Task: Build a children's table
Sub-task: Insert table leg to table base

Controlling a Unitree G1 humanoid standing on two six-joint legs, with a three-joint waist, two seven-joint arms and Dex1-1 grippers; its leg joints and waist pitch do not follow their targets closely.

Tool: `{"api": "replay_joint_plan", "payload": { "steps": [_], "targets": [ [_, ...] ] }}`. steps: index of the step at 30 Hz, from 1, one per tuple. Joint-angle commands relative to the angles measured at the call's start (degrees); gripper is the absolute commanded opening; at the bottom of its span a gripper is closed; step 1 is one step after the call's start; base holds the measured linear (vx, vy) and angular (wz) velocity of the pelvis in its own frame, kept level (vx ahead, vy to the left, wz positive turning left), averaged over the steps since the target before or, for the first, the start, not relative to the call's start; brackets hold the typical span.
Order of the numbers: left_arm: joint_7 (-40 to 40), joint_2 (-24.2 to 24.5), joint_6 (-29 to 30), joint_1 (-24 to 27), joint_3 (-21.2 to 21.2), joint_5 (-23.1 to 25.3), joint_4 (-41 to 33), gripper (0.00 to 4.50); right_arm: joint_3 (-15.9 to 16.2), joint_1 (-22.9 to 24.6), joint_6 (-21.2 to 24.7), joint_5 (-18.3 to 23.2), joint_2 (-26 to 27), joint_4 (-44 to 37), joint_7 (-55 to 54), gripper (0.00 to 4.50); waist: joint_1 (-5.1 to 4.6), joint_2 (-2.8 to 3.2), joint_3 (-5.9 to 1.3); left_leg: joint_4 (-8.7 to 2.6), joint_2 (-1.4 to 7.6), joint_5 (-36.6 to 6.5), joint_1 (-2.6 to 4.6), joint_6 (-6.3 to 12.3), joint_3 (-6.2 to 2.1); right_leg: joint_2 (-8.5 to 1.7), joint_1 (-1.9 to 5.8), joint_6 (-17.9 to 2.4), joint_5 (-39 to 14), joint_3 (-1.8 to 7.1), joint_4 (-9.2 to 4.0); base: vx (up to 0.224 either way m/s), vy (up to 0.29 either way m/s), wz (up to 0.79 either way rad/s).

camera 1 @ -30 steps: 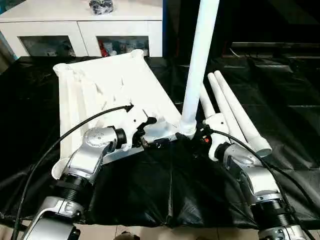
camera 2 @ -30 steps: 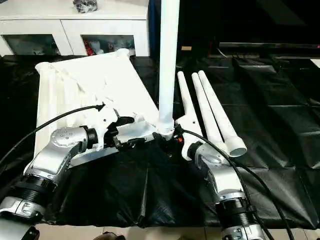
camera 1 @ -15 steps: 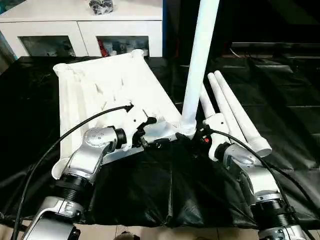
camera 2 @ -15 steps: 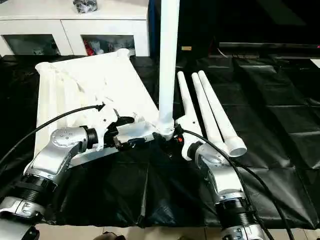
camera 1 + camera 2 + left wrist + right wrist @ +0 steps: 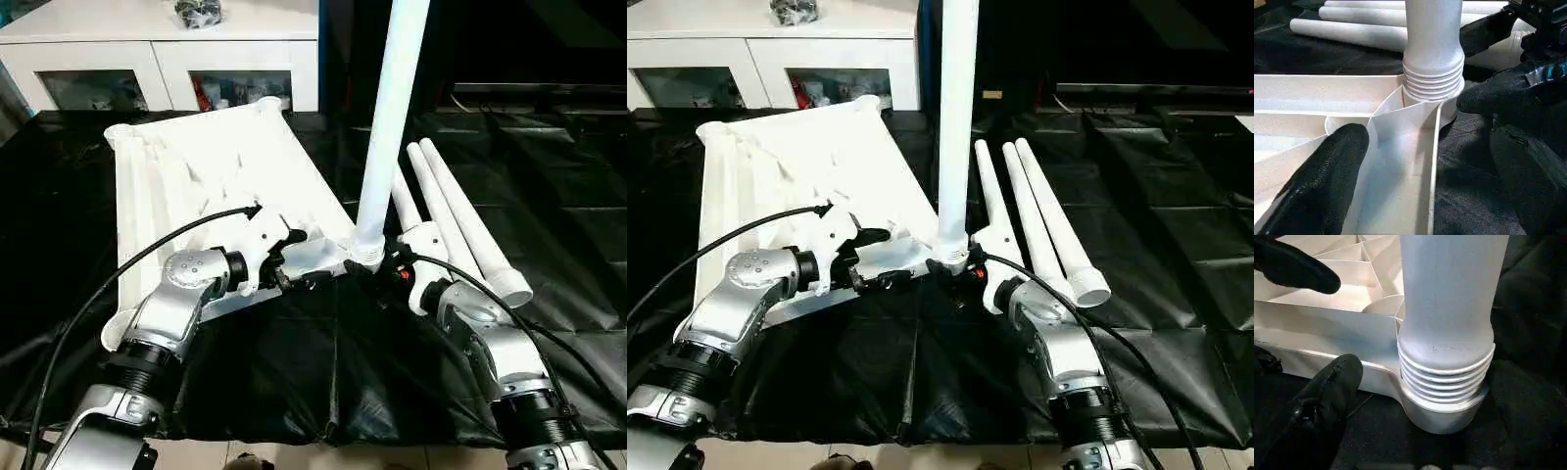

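Note:
The children's table's white tabletop [image 5: 196, 166] lies ribbed side up on black sheeting. One white leg [image 5: 392, 117] stands upright in its near right corner socket [image 5: 1440, 416], with thread rings [image 5: 1444, 377] showing above the socket. Three more legs [image 5: 460, 215] lie side by side to the right. My left gripper [image 5: 299, 259] is open, its fingers [image 5: 1327, 171] standing either side of the tabletop's near rim beside that socket. My right gripper [image 5: 372, 266] is open at the base of the upright leg, one finger [image 5: 1327, 391] beside the socket.
A white cabinet [image 5: 157, 59] with glass doors stands behind the tabletop, a dark object on its top. Black sheeting [image 5: 323, 362] covers the whole work surface and hangs over the near edge. A black cable [image 5: 127, 269] loops over my left forearm.

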Motion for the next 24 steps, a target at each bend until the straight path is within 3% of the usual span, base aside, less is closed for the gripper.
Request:
{"api": "replay_joint_plan", "payload": {
  "steps": [1,24],
  "targets": [
    [-0.1,0.5,0.3,0.5,-0.1,-0.3,-0.9,4.44,-0.4,-0.4,0.8,0.2,-0.2,-0.9,0.0,4.5,0.36,-0.08,-4.26,-3.44,2.63,-7.3,1.29,2.61,-1.54,-4.47,3.02,-13.8,-0.1,2.33,-3.77,0.0,0.0,0.0],
    [-0.1,0.5,0.3,0.5,-0.1,-0.3,-0.9,4.44,-0.4,-0.4,0.8,0.2,-0.2,-0.9,0.0,4.5,0.38,-0.05,-4.29,-3.44,2.67,-7.2,1.32,2.65,-1.56,-4.49,3.02,-13.8,0.2,2.31,-3.72,0.0,0.0,0.0]
  ]
}}
